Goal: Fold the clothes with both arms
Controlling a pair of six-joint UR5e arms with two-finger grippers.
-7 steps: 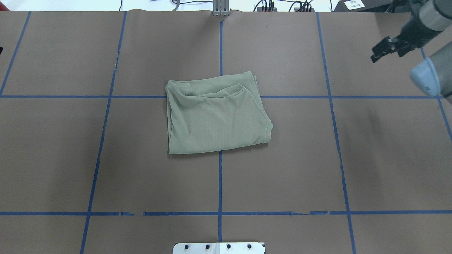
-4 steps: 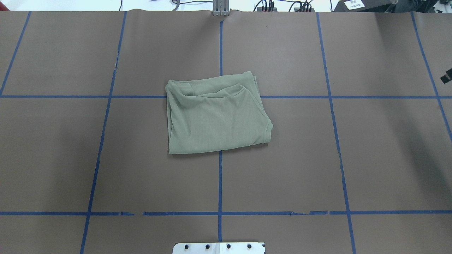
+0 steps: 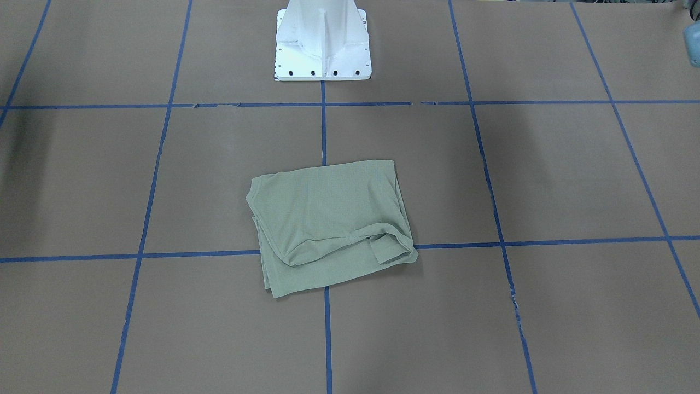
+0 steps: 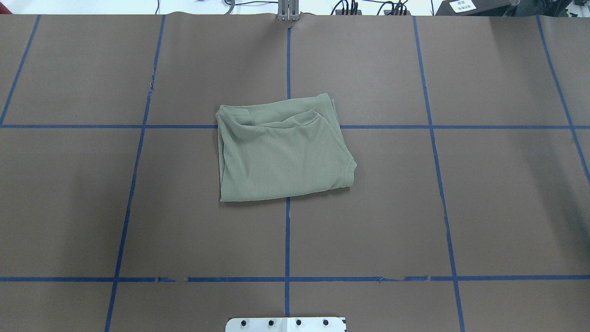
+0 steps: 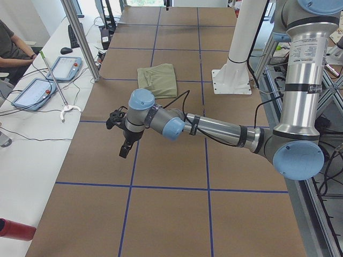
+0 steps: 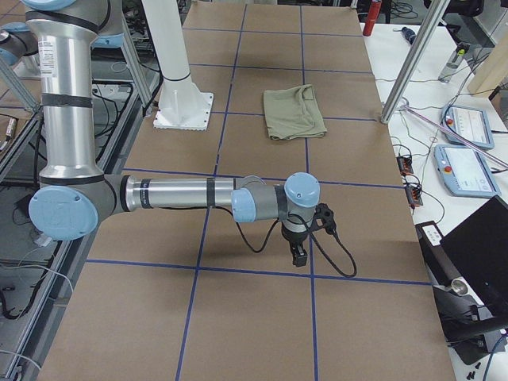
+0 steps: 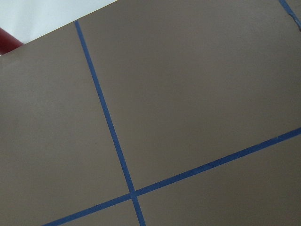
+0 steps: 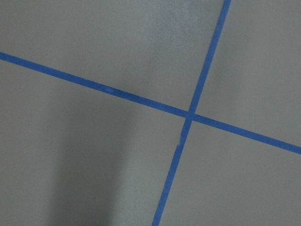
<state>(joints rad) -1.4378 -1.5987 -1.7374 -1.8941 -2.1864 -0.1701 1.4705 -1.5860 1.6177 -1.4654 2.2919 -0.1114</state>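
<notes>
At the centre of the desk (image 4: 461, 207) lies the folded sage-green shirt (image 4: 281, 152). The left arm (image 5: 214, 127) and right arm (image 6: 178, 194) hang near the desk's ends, and their jaws are open. Any last tidying should pinch only the shirt's rumpled far edge.

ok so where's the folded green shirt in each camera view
Exterior front-facing: shirt at centre, slightly below the middle.
Overhead exterior: shirt at centre, just above the middle.
Exterior left: shirt small, top centre.
Exterior right: shirt upper centre.
Left wrist-mounted: not in it.
Right wrist-mounted: not in it.
Shared landmark: white pedestal base, in all four exterior views.
</notes>
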